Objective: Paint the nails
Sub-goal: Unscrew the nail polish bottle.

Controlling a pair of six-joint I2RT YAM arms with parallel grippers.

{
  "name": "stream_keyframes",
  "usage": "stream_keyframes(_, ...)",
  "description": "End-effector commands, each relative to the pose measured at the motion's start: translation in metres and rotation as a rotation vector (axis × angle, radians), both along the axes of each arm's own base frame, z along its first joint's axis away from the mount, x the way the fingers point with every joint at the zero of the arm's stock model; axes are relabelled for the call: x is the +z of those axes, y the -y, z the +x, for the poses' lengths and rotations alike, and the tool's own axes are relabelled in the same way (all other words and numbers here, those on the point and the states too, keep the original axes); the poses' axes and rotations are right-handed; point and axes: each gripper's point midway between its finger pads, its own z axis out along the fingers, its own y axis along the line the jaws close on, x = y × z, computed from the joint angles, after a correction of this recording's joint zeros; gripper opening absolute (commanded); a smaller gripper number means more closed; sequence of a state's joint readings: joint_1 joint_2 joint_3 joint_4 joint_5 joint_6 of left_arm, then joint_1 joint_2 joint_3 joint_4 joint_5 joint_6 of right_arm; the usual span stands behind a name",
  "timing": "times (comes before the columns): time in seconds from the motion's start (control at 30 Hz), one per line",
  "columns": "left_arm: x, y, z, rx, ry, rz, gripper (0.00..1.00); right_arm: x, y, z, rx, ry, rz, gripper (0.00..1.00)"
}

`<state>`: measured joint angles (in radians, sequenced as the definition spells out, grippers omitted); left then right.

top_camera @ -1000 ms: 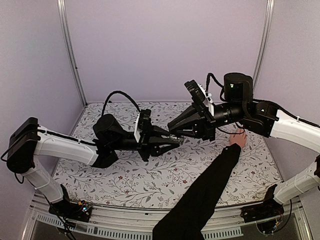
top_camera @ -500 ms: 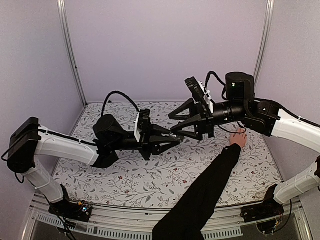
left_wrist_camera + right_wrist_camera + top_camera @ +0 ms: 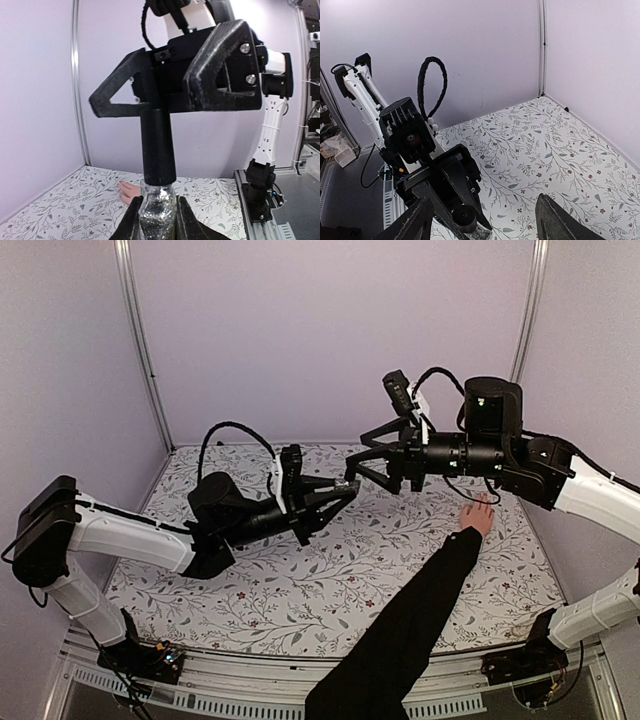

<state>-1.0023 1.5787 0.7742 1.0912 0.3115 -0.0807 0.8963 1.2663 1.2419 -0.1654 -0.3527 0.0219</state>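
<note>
A small glitter-filled bottle (image 3: 157, 212) with a tall black cap (image 3: 157, 145) stands upright between my left gripper's (image 3: 158, 222) fingers, which are shut on its glass body. In the top view this gripper (image 3: 343, 490) holds the bottle (image 3: 349, 483) above the middle of the table. My right gripper (image 3: 360, 458) faces it with its jaws wide open, one on each side of the cap (image 3: 465, 216) and not touching it. A bare hand (image 3: 478, 514) in a long black sleeve (image 3: 415, 615) rests on the table at the right. Its nails are too small to make out.
The table (image 3: 330, 580) has a white cloth printed with leaves and flowers. Lilac walls close in the back and both sides, with metal posts (image 3: 140, 340) in the corners. The sleeved arm crosses the near right part of the table. The hand (image 3: 128, 192) lies behind the bottle.
My right gripper was shut on the cap; it has opened wide and drawn back up and to the right. My left gripper has tilted upward with the bottle.
</note>
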Motion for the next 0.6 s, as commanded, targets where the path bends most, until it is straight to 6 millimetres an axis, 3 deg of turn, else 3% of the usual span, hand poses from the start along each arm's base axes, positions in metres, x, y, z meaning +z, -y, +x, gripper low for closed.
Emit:
stream_keyframes(0.0, -0.002, -0.01, 0.03, 0.195, -0.006, 0.013, 0.0, 0.006, 0.007, 0.021, -0.134, -0.068, 0.014, 0.69)
stream_keyframes(0.33, -0.025, 0.005, 0.05, 0.448, 0.034, 0.133, 0.0, -0.024, -0.007, 0.042, -0.202, -0.188, -0.012, 0.52)
stream_keyframes(0.57, -0.029, 0.006, 0.052, 0.493, 0.057, 0.152, 0.0, -0.034, -0.01, 0.046, -0.222, -0.243, -0.011, 0.41)
